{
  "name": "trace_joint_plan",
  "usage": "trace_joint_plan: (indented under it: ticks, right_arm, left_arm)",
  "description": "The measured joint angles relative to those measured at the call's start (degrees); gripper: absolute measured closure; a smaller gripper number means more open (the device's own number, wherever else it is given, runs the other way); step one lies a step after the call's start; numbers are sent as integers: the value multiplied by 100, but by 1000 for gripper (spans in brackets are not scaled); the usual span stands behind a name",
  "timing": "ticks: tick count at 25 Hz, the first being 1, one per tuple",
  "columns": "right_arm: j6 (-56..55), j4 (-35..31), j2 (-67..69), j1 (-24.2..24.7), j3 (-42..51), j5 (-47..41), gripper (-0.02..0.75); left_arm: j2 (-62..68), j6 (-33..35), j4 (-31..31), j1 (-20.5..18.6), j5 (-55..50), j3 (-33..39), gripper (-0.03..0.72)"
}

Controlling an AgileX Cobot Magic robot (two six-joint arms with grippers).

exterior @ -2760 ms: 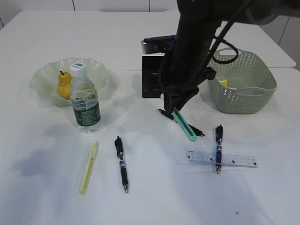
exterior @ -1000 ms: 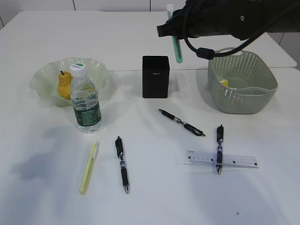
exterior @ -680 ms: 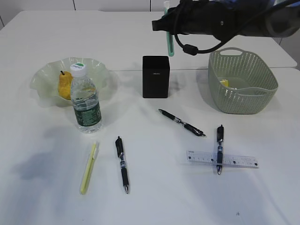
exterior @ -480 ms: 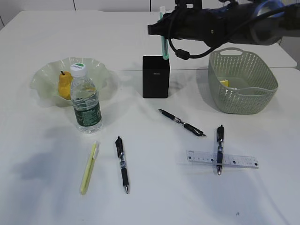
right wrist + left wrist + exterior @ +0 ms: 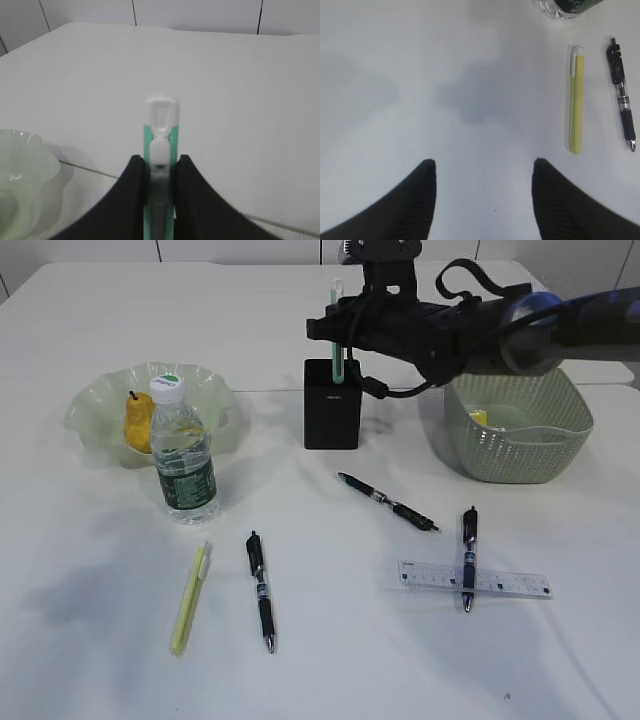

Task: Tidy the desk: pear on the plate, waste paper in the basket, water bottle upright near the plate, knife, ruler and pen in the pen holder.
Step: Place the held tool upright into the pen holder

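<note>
My right gripper (image 5: 337,328) is shut on the green knife (image 5: 338,340), held upright with its lower end inside the black pen holder (image 5: 332,410). In the right wrist view the knife (image 5: 160,127) sticks up between the shut gripper (image 5: 160,160). The pear (image 5: 136,421) lies on the pale green plate (image 5: 212,390). Beside it the water bottle (image 5: 183,455) stands upright. Three black pens (image 5: 259,590) (image 5: 387,502) (image 5: 467,552) and the clear ruler (image 5: 505,582) lie on the table. My left gripper (image 5: 482,162) hovers open over bare table.
The green basket (image 5: 520,445) stands at the right with a small yellow scrap (image 5: 478,418) inside, apparently the waste paper. A yellow pen (image 5: 188,600) lies left of the black pen; the left wrist view shows both (image 5: 576,100) (image 5: 623,95).
The right arm has lifted the knife from the table in front of the pen holder and brought it upright into the top of the pen holder. Nothing else moved.
</note>
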State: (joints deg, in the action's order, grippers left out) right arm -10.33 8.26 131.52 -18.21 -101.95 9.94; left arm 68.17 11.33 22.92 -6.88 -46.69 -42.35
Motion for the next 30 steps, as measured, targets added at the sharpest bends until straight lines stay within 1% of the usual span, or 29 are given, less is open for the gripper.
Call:
trace_joint_plan:
  ticks: [11, 18, 30]
  right_arm:
    - [-23, 10, 104, 0, 0, -19, 623]
    - [-23, 22, 104, 0, 0, -81, 608]
    - [-23, 31, 104, 0, 0, -141, 522]
  left_arm:
    - [0, 0, 0, 0, -20, 0, 260]
    - [0, 0, 0, 0, -75, 0, 260]
    - [0, 0, 0, 0, -206, 0, 260]
